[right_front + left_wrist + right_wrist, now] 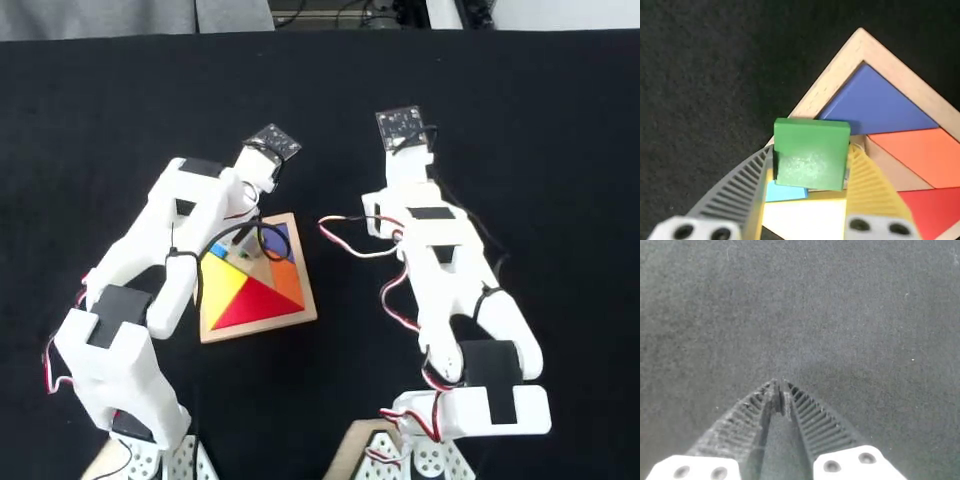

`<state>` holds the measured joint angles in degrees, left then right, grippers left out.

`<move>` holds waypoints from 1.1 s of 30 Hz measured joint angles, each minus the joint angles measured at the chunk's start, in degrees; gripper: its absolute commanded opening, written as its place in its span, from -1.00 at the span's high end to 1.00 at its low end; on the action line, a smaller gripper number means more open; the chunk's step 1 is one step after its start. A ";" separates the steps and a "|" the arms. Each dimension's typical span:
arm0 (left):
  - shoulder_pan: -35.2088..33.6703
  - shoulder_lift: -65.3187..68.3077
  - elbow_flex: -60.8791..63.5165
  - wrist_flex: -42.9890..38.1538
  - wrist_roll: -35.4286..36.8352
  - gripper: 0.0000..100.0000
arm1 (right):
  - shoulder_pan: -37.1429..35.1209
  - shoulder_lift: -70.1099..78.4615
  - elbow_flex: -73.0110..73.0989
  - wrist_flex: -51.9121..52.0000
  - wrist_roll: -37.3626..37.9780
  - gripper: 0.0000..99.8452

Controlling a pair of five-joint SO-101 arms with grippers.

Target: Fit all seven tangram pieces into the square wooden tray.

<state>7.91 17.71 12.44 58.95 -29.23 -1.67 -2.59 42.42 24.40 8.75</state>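
The square wooden tray (pixel 300 316) lies on the black cloth under the left arm. It holds a red triangle (pixel 262 303), a yellow triangle (pixel 220 285), an orange piece (pixel 285 278), a blue triangle (pixel 880 102) and a light blue piece (pixel 785 192). My left gripper (pixel 810 160) is shut on a green square piece (pixel 812 155), held just above the tray's open spot near its corner. My right gripper (pixel 779 392) is shut on nothing, hanging over bare cloth to the right of the tray.
Black cloth (pixel 520 120) covers the whole table. The right arm (pixel 440 260) stands a short way to the right of the tray. Wooden arm bases sit at the near edge (pixel 360 450).
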 measured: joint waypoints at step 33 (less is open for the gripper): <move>0.00 0.44 -13.45 21.19 0.70 0.60 | 0.00 0.00 0.00 0.00 0.00 0.98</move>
<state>7.91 18.15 -1.01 80.13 -28.53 -1.67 -2.59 42.42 24.40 8.75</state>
